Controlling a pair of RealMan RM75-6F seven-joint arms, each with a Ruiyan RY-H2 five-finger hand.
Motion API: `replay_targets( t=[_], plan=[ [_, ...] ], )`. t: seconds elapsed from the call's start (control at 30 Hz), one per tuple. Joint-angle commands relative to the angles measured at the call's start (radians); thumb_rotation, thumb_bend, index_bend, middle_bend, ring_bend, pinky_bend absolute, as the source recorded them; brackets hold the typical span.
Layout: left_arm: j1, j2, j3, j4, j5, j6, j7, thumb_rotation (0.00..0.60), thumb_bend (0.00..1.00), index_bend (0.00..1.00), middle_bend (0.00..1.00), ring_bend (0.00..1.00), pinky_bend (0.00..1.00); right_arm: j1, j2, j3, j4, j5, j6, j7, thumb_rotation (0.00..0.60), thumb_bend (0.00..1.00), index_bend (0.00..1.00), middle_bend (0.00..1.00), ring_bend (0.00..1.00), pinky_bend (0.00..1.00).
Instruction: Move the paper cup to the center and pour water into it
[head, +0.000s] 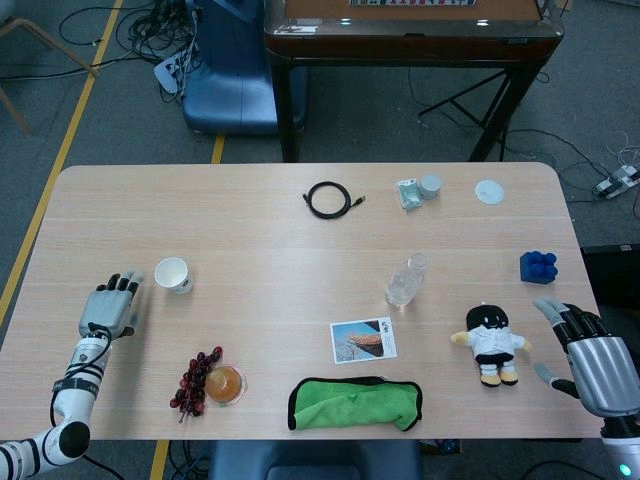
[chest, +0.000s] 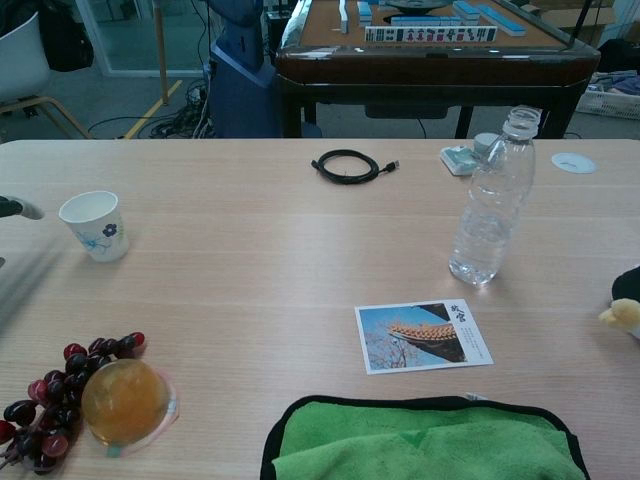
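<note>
White paper cup (head: 172, 274) stands upright, left of the clear plastic water bottle (head: 405, 280).
Left hand (head: 110, 304) beside cup, fingers spread, empty; right hand (head: 590, 351) likewise empty, spread.

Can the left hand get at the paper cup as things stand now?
Probably yes. The left hand is open beside the paper cup, on its left, with only bare table between them. The grapes lie nearer the front edge, out of the path.

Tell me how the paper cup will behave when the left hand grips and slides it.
The paper cup looks thin-walled and empty, so it is probably very light and may crush under a firm grip. It stands upright on a base narrower than its rim, so a high push from the left hand could tip it.
</note>
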Motion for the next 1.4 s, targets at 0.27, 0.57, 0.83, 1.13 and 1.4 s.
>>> replay_targets(
  t=[0.27,0.57,0.83,1.13,1.4],
  plan=[
    [-0.058,-0.058,0.004,0.080,-0.061,-0.032,0.020,0.600,0.47,0.03,0.00,0.00,0.17,-0.003,0.004,-0.001,0.000,-0.008,0.006,0.008,0.600,0.00,0.16,0.19,0.18,0.29],
    [-0.091,-0.096,0.011,0.125,-0.080,-0.048,0.016,0.600,0.47,0.02,0.00,0.00,0.17,-0.009,0.005,-0.003,-0.002,-0.021,0.018,0.010,0.600,0.00,0.16,0.19,0.18,0.29],
    [-0.116,-0.101,0.016,0.084,-0.069,-0.030,0.028,0.600,0.47,0.02,0.00,0.00,0.17,-0.008,0.004,-0.004,-0.001,-0.023,0.013,0.010,0.600,0.00,0.16,0.19,0.18,0.29],
    [-0.152,-0.124,0.027,0.046,-0.081,-0.013,0.073,0.600,0.47,0.02,0.00,0.00,0.16,-0.012,0.008,-0.006,-0.003,-0.034,0.023,0.015,0.600,0.00,0.16,0.19,0.18,0.29],
    [-0.190,-0.154,0.026,0.040,-0.090,-0.006,0.103,0.600,0.47,0.02,0.00,0.00,0.16,-0.015,0.013,-0.009,-0.006,-0.044,0.030,0.021,0.600,0.00,0.16,0.19,0.18,0.29]
  ],
)
